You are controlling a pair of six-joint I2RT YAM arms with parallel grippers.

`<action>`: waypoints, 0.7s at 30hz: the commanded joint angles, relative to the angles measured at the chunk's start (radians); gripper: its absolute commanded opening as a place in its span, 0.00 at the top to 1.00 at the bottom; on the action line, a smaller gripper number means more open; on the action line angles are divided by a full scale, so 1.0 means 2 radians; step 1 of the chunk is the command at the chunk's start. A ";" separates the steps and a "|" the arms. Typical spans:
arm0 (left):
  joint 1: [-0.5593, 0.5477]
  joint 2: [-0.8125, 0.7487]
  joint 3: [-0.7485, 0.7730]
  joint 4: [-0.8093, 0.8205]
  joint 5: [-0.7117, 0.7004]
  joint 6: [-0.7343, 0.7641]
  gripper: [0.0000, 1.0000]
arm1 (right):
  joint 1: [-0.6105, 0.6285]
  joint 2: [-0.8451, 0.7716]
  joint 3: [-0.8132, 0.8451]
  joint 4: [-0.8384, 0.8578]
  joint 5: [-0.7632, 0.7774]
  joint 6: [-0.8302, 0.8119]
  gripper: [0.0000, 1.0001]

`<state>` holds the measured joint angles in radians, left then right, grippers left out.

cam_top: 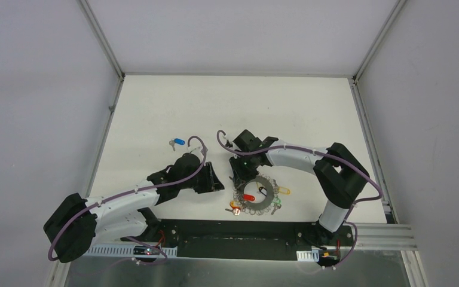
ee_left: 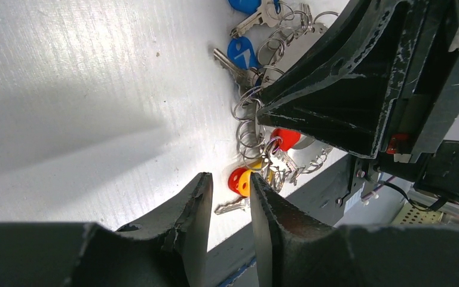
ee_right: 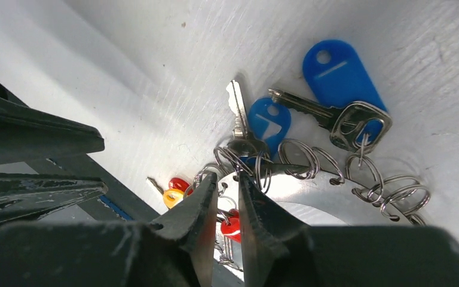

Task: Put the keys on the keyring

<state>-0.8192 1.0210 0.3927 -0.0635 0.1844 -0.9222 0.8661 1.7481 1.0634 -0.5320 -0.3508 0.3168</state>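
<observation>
The keyring [cam_top: 257,194] is a grey disc rimmed with small wire loops, lying near the front edge with red, yellow and green tags. One blue-tagged key [cam_top: 178,142] lies loose to the far left. My right gripper [cam_top: 239,173] is at the keyring's upper-left rim. In the right wrist view its jaws [ee_right: 230,179] stand a narrow gap apart, tips among the wire loops [ee_right: 311,158], and any clamping is unclear. Two blue tags [ee_right: 340,78] lie just beyond. My left gripper [cam_top: 214,179] sits left of the keyring, slightly open and empty [ee_left: 230,182], with red and yellow tags [ee_left: 241,181] past its tips.
The white table [cam_top: 155,113] is walled on three sides. A black base rail [cam_top: 233,233] runs along the front edge just below the keyring. The right gripper's body [ee_left: 346,78] looms close on the right of the left wrist view.
</observation>
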 commanded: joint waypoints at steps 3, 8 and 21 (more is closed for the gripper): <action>-0.004 0.014 -0.004 0.017 0.007 0.012 0.69 | 0.002 0.002 0.021 -0.009 0.033 0.011 0.78; -0.004 0.043 -0.003 0.041 0.019 0.014 0.66 | 0.001 -0.010 0.016 -0.007 0.036 0.010 0.73; -0.004 0.098 0.007 0.111 0.045 0.052 0.62 | -0.029 -0.069 -0.012 0.030 0.003 0.007 0.68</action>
<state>-0.8192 1.2232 0.3935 0.0628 0.2600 -0.8627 0.8280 1.6718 1.0531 -0.5175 -0.3195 0.3370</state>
